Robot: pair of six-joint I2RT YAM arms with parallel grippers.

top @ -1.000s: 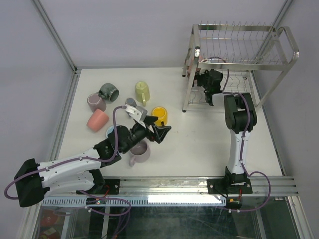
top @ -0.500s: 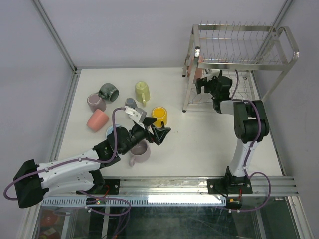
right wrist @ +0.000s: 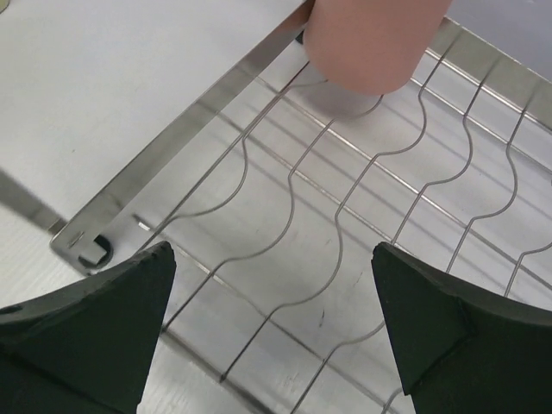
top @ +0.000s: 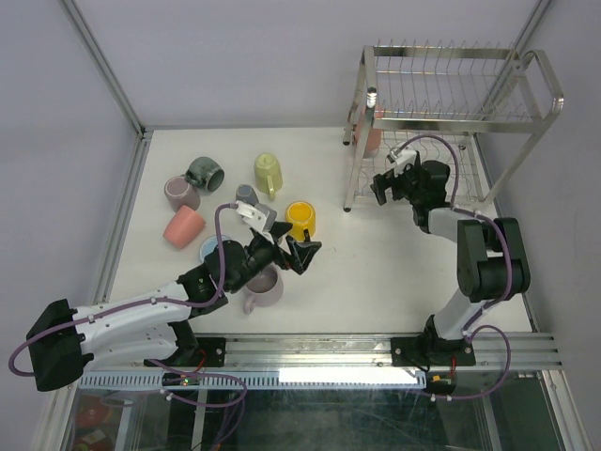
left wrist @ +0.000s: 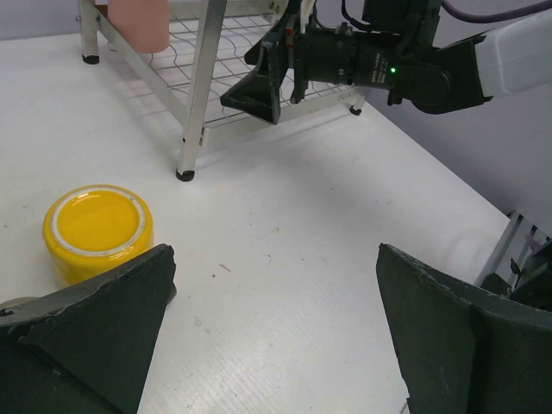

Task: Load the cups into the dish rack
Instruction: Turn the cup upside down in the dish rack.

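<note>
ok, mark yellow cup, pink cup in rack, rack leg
Yellow matte cup (left wrist: pixel 97 222): left wrist view, flat top face.
Salmon pink cup (right wrist: pixel 375 39): right wrist view, side wall.
Chrome wire dish rack (left wrist: pixel 200 95): left wrist view, front leg.

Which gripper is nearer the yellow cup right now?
Left. The left gripper sits just beside the yellow cup; the right gripper is far off, at the dish rack's lower shelf.

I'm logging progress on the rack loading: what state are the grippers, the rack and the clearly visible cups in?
Left gripper: open, empty.
Right gripper: open, empty.
Rack: pink cup on lower shelf.
Yellow cup: on table, looks upside down.
Salmon cup: on table, on its side.
Green mug: on table, on its side.
Mauve cup: on table, on its side.
Mauve mug: on table, upright.
</note>
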